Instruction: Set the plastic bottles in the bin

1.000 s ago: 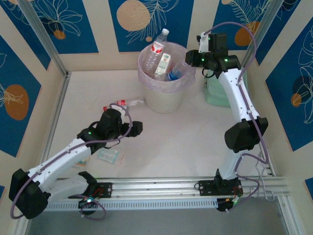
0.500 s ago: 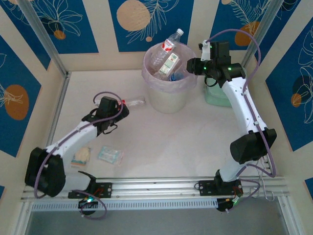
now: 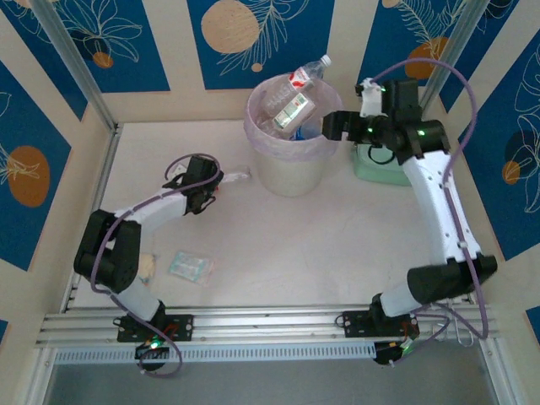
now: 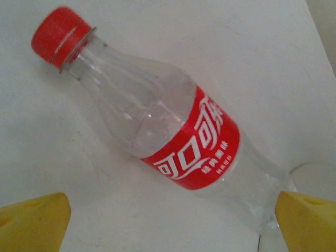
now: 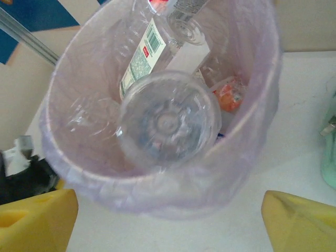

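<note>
My left tool (image 4: 170, 223) hangs with its fingers spread wide over the red-capped bottle (image 4: 157, 126), which lies on its side on the surface (image 4: 252, 47) just left of the bin (image 3: 291, 173). I judge it is not yet lined up to straddle the body for a pick, and on the red label I can read 可口可 in white script. My right tool (image 5: 168, 220) stands at the bin's right rim, fingers apart and nothing between them, looking down on a clear bottle (image 5: 168, 123) resting base-up beside a barcoded bottle (image 5: 144, 52) whose print is too small to read.
</note>
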You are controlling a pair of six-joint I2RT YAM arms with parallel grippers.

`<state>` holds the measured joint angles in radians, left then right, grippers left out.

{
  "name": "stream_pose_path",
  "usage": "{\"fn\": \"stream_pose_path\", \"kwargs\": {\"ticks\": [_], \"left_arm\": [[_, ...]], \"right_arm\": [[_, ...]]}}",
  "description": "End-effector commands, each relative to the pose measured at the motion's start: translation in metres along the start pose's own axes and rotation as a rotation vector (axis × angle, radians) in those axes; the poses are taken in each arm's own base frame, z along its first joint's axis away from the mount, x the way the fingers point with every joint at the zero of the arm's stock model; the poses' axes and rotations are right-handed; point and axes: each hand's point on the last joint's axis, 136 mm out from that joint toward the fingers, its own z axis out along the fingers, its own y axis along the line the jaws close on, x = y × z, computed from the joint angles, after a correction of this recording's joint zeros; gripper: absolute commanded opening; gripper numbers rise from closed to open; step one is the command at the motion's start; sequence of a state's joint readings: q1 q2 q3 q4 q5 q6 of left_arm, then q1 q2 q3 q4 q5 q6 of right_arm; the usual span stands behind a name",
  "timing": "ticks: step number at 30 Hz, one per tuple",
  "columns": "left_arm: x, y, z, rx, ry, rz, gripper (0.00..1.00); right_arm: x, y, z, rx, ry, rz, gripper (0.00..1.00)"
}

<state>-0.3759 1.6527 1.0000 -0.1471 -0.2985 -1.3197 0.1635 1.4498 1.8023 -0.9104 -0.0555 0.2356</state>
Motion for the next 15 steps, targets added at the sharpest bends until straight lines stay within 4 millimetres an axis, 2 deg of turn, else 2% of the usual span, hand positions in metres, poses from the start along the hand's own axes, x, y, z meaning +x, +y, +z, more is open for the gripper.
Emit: {"fn": "stream_pose_path", "kwargs": {"ticks": [1, 7, 15], "left_arm": [[-0.012, -0.012, 0.013, 0.023, -0.055, -0.206, 0.99], [-0.007, -0.023, 0.037, 0.015, -0.050, -0.226, 0.99], [-0.007, -0.020, 0.066, -0.038, -0.064, -0.225, 0.98]], "right_arm": [[0.011, 0.000, -0.024, -0.034, -0.006, 0.043, 0.91], [0.018, -0.004, -0.057, -0.071, -0.068, 0.095, 0.91], [0.029, -0.005, -0.076, -0.113, -0.109, 0.135, 0.90]]}}
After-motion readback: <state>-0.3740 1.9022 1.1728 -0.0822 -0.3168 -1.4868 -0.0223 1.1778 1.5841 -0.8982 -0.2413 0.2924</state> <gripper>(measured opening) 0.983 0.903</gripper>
